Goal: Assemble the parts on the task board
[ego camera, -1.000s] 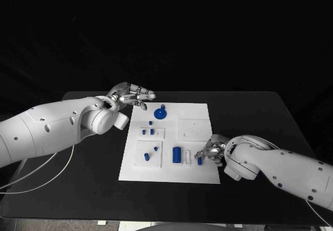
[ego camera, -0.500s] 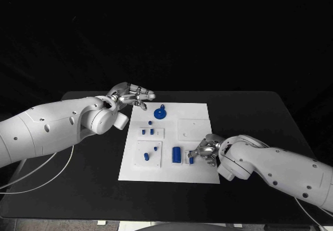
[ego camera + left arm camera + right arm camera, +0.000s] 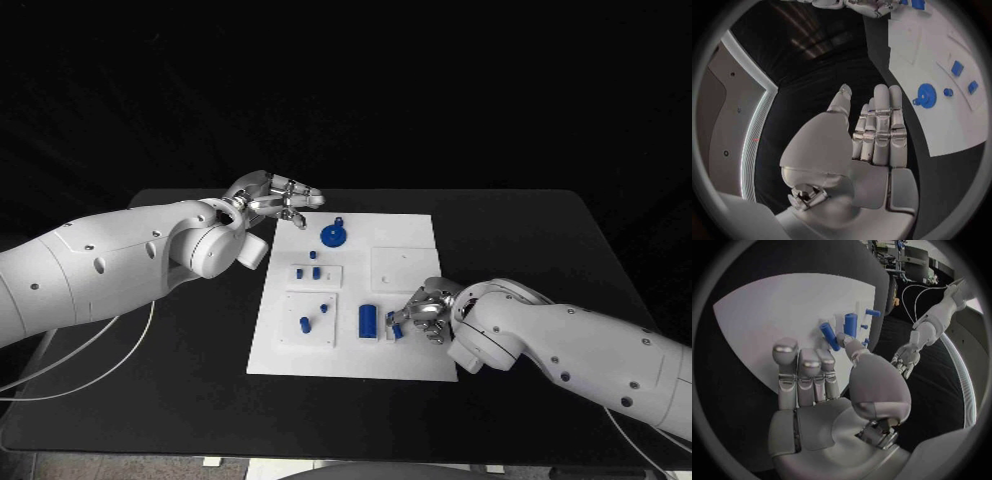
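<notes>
Head view: the task board [image 3: 404, 230] lies at frame centre. The right hand [image 3: 427, 312] sits at its lower right, over a small blue peg [image 3: 397, 331] just right of the larger blue cylinder [image 3: 368, 320], whose long axis runs up-down the frame. Whether the hand grips the peg I cannot tell. The left hand [image 3: 274, 198], fingers apart and holding nothing, hovers off the board's upper-left corner, well apart from those parts.

Left wrist view: the left hand [image 3: 861, 145] is flat and released, with the round blue part [image 3: 926, 94] nearest it.

Right wrist view: the right hand [image 3: 826, 390] has its thumb tip touching the small blue peg [image 3: 829, 336]; the other fingers are bent.

Left robot hand [image 3: 277, 201] raised, fingers straight, empty. Right robot hand [image 3: 423, 313] low, palm down, fingers curled.
</notes>
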### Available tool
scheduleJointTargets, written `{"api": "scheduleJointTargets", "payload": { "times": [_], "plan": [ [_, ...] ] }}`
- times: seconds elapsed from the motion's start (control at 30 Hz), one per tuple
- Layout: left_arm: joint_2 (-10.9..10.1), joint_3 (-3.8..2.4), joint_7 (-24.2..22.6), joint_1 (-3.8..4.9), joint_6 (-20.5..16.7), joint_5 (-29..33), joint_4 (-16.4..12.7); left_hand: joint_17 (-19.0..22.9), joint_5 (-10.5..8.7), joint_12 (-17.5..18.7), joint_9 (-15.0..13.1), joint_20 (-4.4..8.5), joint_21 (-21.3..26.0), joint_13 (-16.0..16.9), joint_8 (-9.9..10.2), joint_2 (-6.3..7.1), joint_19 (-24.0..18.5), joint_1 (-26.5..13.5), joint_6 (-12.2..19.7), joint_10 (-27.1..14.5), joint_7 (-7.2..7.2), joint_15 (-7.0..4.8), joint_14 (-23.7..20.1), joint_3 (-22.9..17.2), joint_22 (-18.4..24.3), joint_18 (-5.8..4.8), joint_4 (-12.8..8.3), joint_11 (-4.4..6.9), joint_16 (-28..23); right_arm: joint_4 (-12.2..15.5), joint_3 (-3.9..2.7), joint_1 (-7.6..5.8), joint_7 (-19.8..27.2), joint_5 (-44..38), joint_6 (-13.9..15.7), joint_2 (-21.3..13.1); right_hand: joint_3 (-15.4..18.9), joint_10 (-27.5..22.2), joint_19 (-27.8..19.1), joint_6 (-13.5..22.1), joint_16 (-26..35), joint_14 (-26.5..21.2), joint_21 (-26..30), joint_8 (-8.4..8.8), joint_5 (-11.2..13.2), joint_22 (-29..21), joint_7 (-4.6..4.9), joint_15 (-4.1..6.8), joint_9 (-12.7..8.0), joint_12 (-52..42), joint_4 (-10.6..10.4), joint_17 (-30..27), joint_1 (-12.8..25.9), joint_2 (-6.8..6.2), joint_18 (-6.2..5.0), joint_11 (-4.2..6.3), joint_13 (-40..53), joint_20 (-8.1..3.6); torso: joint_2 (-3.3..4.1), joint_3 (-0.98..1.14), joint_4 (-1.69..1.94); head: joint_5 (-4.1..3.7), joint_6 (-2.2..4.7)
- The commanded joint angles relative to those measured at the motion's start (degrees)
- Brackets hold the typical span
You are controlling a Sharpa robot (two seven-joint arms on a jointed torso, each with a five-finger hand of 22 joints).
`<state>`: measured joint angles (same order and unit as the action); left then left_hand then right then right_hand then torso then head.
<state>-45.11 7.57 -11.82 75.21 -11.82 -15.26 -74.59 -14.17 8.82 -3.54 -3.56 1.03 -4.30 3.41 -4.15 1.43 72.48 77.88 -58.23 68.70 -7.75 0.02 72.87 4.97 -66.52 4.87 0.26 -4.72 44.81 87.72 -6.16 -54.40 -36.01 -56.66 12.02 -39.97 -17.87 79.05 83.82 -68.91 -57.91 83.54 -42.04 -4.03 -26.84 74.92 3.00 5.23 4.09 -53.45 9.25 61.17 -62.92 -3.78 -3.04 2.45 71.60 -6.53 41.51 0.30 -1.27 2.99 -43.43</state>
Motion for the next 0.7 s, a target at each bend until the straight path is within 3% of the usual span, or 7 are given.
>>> {"api": "scheduleJointTargets", "payload": {
  "times": [0.03, 0.2, 0.43, 0.7],
  "plan": [
    [0.1, -0.04, -0.1, 0.05, 0.8, -0.3, -0.1, 0.0, 0.16, 0.1, -0.1, -0.03, 0.0, 0.1, 0.1, -0.58, 0.5, 0.0, 0.3, 0.1, 0.01, 0.04, 0.2, 0.4, 0.1, -0.36, 0.1, -0.10, -0.2, -0.2, 0.27, 0.34, -0.1, 0.2, -2.2, 0.6, 0.4, -0.1, 3.4, -0.3, 0.3, -0.2, -0.1, 0.38, 0.3, 3.5, 0.01, 0.35, -0.2, 0.2, 0.0, 0.0, -0.3, -0.08, -0.64, 0.03, -0.1, -0.28, 0.01, 0.05, -0.03, 0.09, -0.06],
    [0.1, -0.04, -0.1, 0.05, 0.9, -0.3, -0.1, 0.0, 0.16, 0.1, -0.1, -0.03, 0.0, 0.1, 0.1, -0.58, 0.5, 0.0, 0.3, 0.1, 0.01, 0.04, 0.2, 0.4, 0.1, -0.36, 0.1, -0.10, -0.2, -0.5, 0.27, 0.31, -0.2, -0.2, -3.0, 0.9, 0.9, 0.0, 3.4, -0.4, 0.3, -0.2, -0.1, 0.42, 1.5, 3.5, -0.07, 0.34, -0.2, 0.2, -0.1, 0.0, -0.4, 0.15, -0.60, 0.06, -0.1, -0.28, 0.01, 0.01, -0.01, 0.08, -0.12],
    [0.1, -0.04, -0.1, 0.05, 0.9, -0.3, -0.1, 0.0, 0.17, 0.1, -0.1, -0.03, 0.0, 0.1, 0.1, -0.63, 0.5, 0.0, 0.2, 0.2, 0.02, 0.04, 0.2, 0.4, 0.1, -0.36, 0.2, -0.09, -0.2, -0.6, 0.27, 0.29, -0.8, -1.8, -4.2, 1.0, 2.5, 0.2, 3.4, -1.0, 0.3, -0.1, 0.0, 0.41, 5.6, 3.5, -0.34, 0.39, -0.1, 0.6, -1.5, 0.0, -0.4, 0.24, -0.53, 0.16, -0.6, -0.30, -0.01, 0.02, -0.03, 0.16, -0.27],
    [0.1, -0.04, 0.0, 0.05, 1.0, -0.4, -0.1, 0.0, 0.17, 0.1, -0.1, -0.03, 0.0, 0.1, 0.1, -0.63, 0.5, 0.0, 0.2, 0.2, 0.02, 0.04, 0.2, 0.4, 0.1, -0.36, 0.2, -0.09, -0.2, -0.4, 0.27, 0.29, -1.2, -3.2, -5.3, 1.0, 5.9, 0.2, 3.3, -0.9, 0.5, -0.2, 0.2, 0.42, 6.3, 3.4, -0.37, 0.36, -0.2, 1.1, -3.5, -0.1, -0.7, -0.29, -0.51, 0.09, -1.1, -0.32, 0.00, 0.04, -0.04, 0.26, -0.41]
  ]
}}
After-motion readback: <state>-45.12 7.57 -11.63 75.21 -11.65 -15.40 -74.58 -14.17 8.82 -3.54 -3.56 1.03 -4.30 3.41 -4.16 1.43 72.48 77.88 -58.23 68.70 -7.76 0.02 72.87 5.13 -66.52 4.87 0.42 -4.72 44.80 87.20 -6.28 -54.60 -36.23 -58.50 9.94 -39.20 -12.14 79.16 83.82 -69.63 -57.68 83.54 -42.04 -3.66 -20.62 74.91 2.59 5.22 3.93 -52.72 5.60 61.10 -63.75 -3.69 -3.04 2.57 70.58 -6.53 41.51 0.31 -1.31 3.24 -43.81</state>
